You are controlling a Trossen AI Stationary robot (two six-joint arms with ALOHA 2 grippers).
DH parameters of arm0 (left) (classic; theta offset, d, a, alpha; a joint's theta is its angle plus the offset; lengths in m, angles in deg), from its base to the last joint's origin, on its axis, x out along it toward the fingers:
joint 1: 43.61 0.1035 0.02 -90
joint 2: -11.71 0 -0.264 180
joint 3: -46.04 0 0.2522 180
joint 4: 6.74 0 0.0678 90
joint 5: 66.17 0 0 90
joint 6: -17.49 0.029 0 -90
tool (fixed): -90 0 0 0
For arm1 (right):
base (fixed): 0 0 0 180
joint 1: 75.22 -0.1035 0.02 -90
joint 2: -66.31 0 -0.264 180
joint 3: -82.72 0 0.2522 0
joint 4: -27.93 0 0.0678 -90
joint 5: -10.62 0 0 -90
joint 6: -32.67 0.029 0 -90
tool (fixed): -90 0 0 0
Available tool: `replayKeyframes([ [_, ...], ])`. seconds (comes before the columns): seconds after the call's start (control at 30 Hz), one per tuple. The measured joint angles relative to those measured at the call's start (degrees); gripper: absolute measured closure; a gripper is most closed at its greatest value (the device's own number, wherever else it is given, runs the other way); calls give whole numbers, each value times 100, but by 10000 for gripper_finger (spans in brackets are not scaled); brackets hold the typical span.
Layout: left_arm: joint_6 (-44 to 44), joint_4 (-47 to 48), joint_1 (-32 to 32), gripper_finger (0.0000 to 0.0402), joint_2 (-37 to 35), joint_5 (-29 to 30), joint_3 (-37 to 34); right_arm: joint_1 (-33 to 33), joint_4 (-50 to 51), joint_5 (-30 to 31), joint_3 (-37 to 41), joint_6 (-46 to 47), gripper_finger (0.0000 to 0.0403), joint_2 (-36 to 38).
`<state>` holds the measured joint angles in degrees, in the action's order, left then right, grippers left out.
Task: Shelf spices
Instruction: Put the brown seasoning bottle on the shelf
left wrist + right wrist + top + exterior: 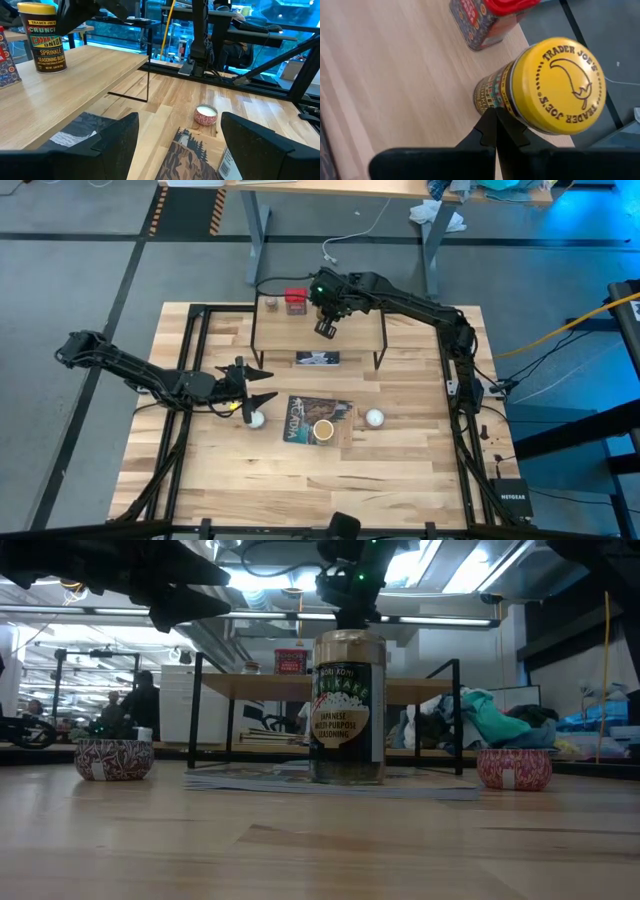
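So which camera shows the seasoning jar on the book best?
The low view: the jar stands front and centre, label readable. The high view shows only its lid; the wrist views show little or nothing.

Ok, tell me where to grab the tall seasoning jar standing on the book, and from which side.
Take the seasoning jar across its round body, about mid-height, below the lid. It stands upright and alone on the flat book, so its straight sides are free all around. The open left gripper is nearest and probably best comes in level from that side.
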<state>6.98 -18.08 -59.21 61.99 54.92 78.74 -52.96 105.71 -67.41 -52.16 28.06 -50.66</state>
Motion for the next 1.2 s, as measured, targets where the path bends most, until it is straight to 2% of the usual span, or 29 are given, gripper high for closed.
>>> replayKeyframes([
  [1.1,24,9,0,125,0,0,0,219,28,48,24,46,403,0],
  [1.2,24,19,0,125,0,0,0,168,86,-147,24,183,403,0],
])
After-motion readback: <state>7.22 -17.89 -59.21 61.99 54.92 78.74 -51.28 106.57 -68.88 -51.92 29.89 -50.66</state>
